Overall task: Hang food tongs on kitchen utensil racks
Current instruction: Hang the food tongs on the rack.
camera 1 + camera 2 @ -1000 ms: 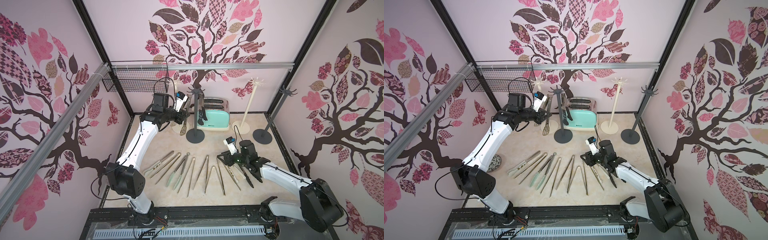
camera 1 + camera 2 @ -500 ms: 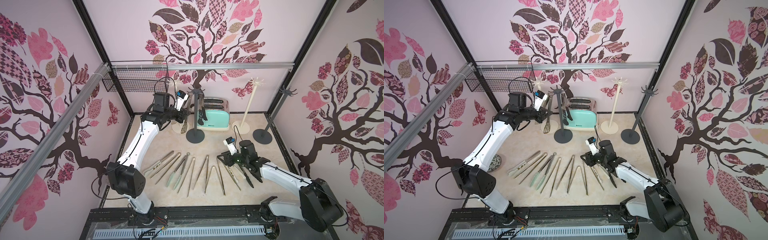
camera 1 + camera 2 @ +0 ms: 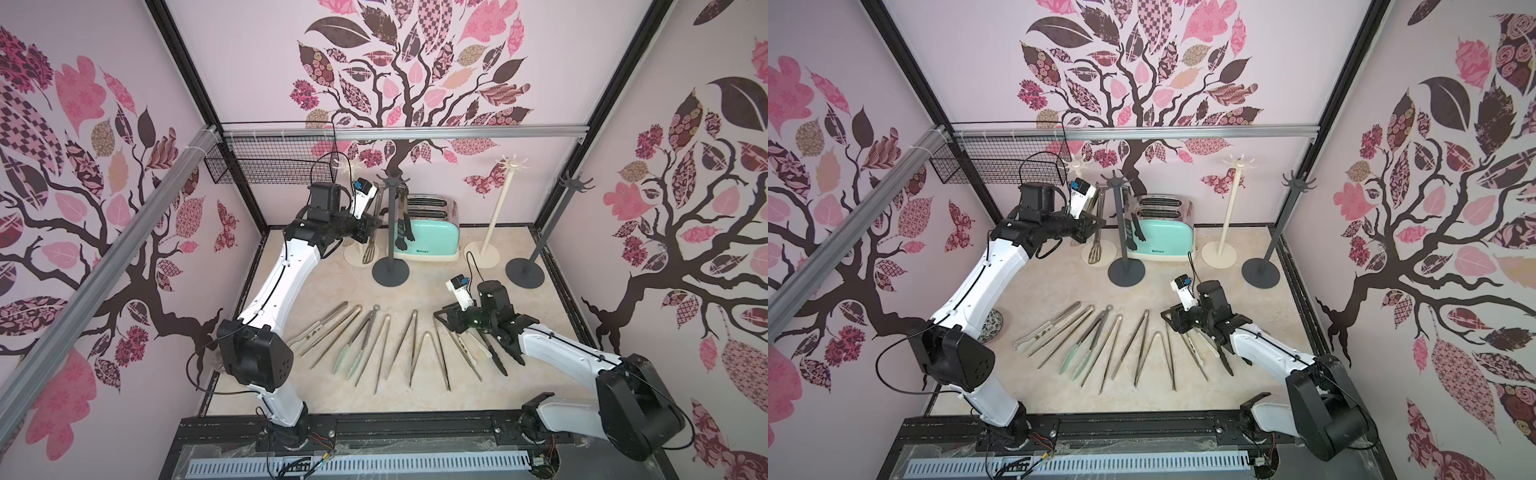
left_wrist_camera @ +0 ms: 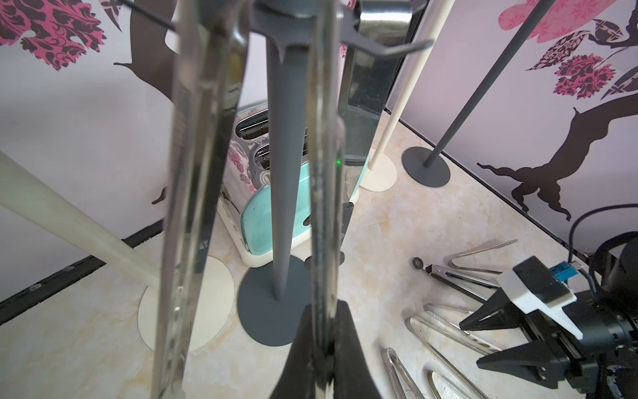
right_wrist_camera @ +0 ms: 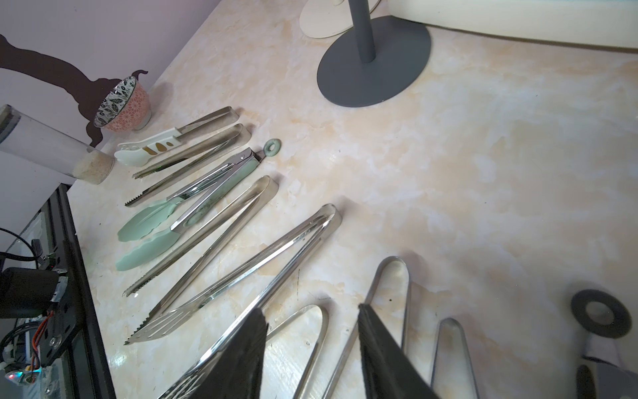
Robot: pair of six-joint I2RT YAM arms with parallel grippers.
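Top views: black-tipped tongs [image 3: 405, 230] hanging on dark rack [image 3: 390, 249]; cream rack [image 3: 496, 216] bare; row of tongs [image 3: 1068, 360] not yet hung, lying on bench [image 3: 1275, 303].
Left wrist: left gripper [image 4: 322, 321] clamped on steel tongs [image 4: 322, 207] below hooks [image 4: 397, 48]; hooked or not, cannot tell.
Right wrist: right gripper [image 5: 310, 309] half open, empty, over row of tongs.

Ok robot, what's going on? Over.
Left gripper shut on steel tongs, by the dark rack. Right gripper open over table tongs. Black tongs already hang there.
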